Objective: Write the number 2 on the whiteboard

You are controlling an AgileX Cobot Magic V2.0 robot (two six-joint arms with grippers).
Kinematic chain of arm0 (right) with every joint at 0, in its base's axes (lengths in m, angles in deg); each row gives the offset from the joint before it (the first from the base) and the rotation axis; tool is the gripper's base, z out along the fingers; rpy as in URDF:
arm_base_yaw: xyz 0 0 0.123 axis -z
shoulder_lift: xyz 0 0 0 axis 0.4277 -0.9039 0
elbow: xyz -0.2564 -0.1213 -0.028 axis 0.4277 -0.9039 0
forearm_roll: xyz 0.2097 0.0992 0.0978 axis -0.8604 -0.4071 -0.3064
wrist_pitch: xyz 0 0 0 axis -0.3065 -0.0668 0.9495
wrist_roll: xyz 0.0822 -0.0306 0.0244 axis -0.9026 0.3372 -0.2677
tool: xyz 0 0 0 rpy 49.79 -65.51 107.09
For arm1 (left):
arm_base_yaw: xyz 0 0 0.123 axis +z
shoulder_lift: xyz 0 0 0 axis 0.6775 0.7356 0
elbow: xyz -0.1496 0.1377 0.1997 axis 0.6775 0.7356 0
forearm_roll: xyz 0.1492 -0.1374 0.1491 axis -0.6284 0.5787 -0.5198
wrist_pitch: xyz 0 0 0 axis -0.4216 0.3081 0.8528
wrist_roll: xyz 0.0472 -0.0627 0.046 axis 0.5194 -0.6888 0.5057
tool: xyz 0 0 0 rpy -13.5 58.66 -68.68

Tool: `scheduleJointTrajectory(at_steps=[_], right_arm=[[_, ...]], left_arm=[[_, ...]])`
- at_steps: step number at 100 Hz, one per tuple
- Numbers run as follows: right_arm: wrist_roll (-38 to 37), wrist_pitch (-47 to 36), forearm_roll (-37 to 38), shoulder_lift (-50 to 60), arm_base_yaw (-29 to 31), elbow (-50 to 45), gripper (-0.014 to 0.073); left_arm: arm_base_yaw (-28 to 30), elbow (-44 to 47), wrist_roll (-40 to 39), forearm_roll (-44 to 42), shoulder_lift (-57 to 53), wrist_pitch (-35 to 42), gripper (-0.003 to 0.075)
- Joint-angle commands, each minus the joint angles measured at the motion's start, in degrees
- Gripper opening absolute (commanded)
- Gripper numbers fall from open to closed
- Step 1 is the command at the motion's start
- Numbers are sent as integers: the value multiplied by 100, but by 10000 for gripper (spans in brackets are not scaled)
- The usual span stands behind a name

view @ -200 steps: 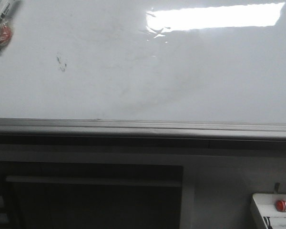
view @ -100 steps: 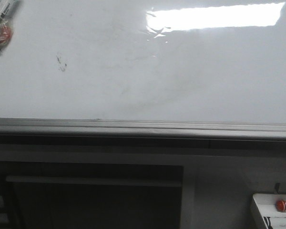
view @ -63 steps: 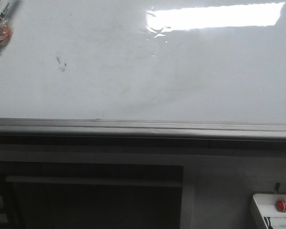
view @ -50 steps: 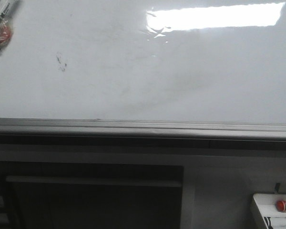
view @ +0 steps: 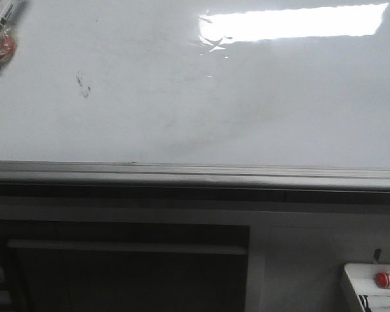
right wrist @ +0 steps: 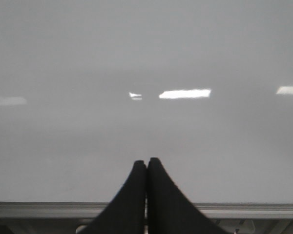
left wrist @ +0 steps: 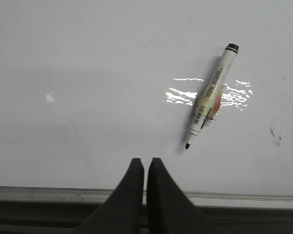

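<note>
Two grippers, both with fingers pressed together and nothing between them: the left gripper (left wrist: 143,163) and the right gripper (right wrist: 146,163) each hang just over the grey rail (view: 195,174) that runs along the near edge of the whiteboard (view: 279,110). Nearest in the front view, down below the board at the right, sits a small white tray (view: 357,286) holding a red-capped marker (view: 382,279). Up past the rail, the board lies glossy and white, and there is no number 2 on it yet, no drawn digit anywhere in any view. Toward the board's left side, a small faint dark smudge (view: 83,84) shows, and the left wrist view catches it too, off near the board's edge. Further on, at the far left corner, a marker (left wrist: 211,102) lies on the board, uncapped, black tip pointing back toward the rail, its body white with a label and a reddish patch at its middle; it is apart from the left gripper's closed tips. Farthest off, along the far edge toward the right, a bright rectangular light reflection (view: 292,23) glares on the surface.
</note>
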Motion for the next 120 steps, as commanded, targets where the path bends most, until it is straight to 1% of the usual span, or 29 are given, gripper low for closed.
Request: scheduleJointTrajectory(at_steps=[1,17,36,41,48,55,56,63,65,68,72,88,101,120], right_arm=[[119,-109,-21,-326,23,375,-72],[106,43,-171,-430,23,387,-72],[106,107,-238,-453,23,387,-72],[106,165,-237,-453,23,387,-64],[116,194,-250,-453,23,387,-13],[116,209,-335,-453,23,387,82],[116,209,-335,-453,23,387,104],[116,209,-399,-453,23,387,215],[116,209,-413,-453,23,387,234],[116,209,-429,-453,23,387,273],[116,209,-437,-453,23,387,299],[116,209,-437,-453,23,387,310],[116,209,-442,-453,23,387,310],[116,209,-490,-453,23,387,310]], left_arm=[[-40,-198,0,24,208,368,-18],[-138,-198,0,56,256,368,-18],[-666,-198,68,35,359,347,-17],[-801,-198,130,35,433,370,-6],[-973,-198,130,35,570,429,58],[-1124,-198,130,35,759,565,169],[-1138,-198,130,35,781,581,196],[-1293,-198,429,35,1008,793,330],[-1333,-198,456,35,1084,860,363],[-1381,-198,471,13,1225,929,399],[-1433,-198,471,-15,1376,1071,429],[-1451,-208,471,-160,2227,1485,431],[-1451,-295,471,-740,2941,1658,431],[-1440,-691,471,-751,3750,1835,431]])
